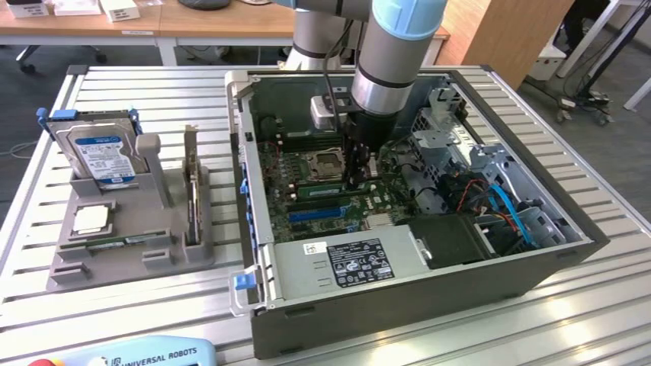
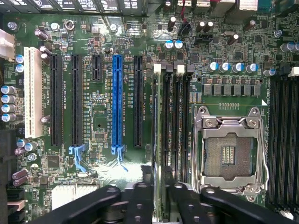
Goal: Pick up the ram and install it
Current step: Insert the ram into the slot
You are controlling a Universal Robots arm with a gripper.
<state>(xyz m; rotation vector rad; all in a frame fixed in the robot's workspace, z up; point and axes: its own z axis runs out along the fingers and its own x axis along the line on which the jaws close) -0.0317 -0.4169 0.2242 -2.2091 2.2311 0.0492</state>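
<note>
Inside an open desktop case [image 1: 407, 316], the Universal Robots arm's gripper [image 2: 160, 187] stands over the ram [image 2: 159, 140]. The ram sits on edge in a memory slot just beside the empty CPU socket [image 2: 229, 151], and the jaws are narrowly parted with one finger on either side of it, a straddle that likely keeps it square to the slot. At the exterior view's left, a grey holder [image 1: 173, 255] props a hard drive [image 1: 102, 156] and an expansion card [image 1: 190, 179] upright, seemingly for easy top-edge grasping. "UNIVERSAL ROBOTS" is legible on the blue pendant [image 1: 152, 354], while the labels on the drive and the power supply [image 1: 351, 263] are too small to read.
</note>
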